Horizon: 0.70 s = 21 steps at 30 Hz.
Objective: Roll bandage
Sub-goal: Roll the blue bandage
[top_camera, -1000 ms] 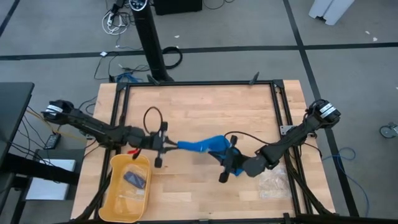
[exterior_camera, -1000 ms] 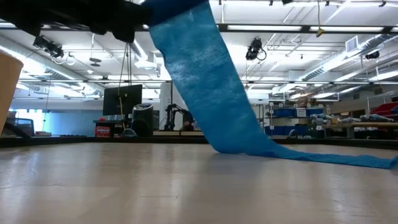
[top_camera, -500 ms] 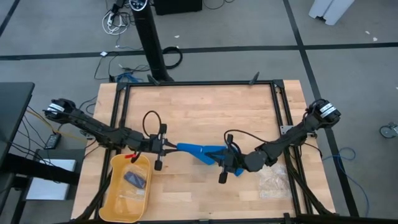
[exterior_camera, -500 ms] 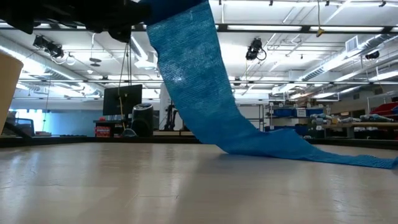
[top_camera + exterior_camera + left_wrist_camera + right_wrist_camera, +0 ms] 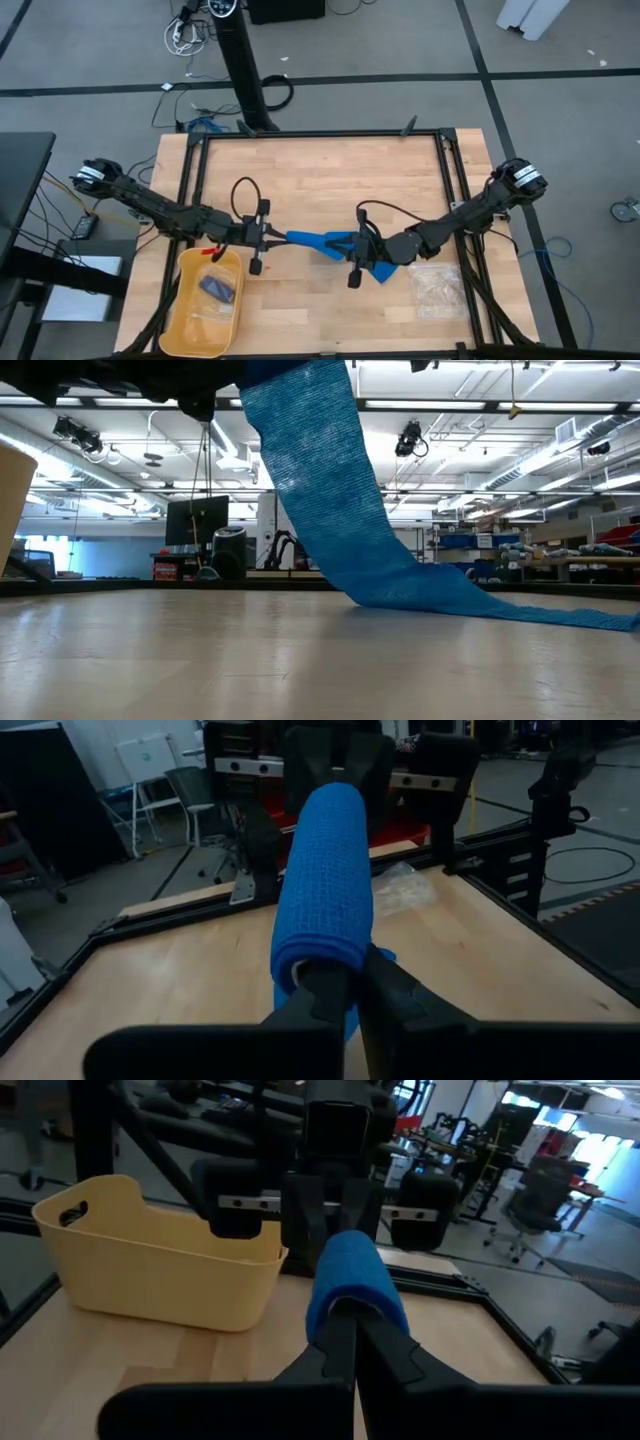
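The bandage (image 5: pixel 325 241) hangs partly unrolled over the worktop (image 5: pixel 320 170) centre, left claw (image 5: pixel 272 235) and right claw (image 5: pixel 362 254) each clamped on an end of the roll; rolling remains unfinished.

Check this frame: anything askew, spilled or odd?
Nothing stands out. The bandage roll is held between the left gripper and right gripper, both shut on it, one stretch trailing on the table.
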Each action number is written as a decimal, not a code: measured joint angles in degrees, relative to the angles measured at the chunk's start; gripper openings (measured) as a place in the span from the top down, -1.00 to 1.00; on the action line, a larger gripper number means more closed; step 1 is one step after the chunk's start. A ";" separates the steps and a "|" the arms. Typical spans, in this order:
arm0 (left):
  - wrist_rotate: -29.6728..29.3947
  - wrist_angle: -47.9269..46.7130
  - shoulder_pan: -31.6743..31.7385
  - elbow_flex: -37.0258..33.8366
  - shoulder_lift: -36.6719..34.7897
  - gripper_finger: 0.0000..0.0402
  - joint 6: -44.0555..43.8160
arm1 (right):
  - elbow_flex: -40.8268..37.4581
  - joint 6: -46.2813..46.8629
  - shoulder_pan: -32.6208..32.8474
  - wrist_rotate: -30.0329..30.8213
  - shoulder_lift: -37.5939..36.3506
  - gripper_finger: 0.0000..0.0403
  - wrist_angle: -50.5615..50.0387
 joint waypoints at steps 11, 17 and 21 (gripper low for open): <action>-0.05 0.04 0.00 1.82 -0.02 0.60 -8.01 | 0.00 3.44 -0.84 -0.35 -0.02 1.00 -3.87; 3.03 2.92 0.00 1.83 -0.02 0.51 -8.46 | 0.00 3.76 -0.84 0.21 0.02 1.00 -4.62; 4.59 3.20 0.15 1.83 -0.02 0.55 -10.98 | 0.00 3.81 -0.84 0.27 0.02 1.00 -4.67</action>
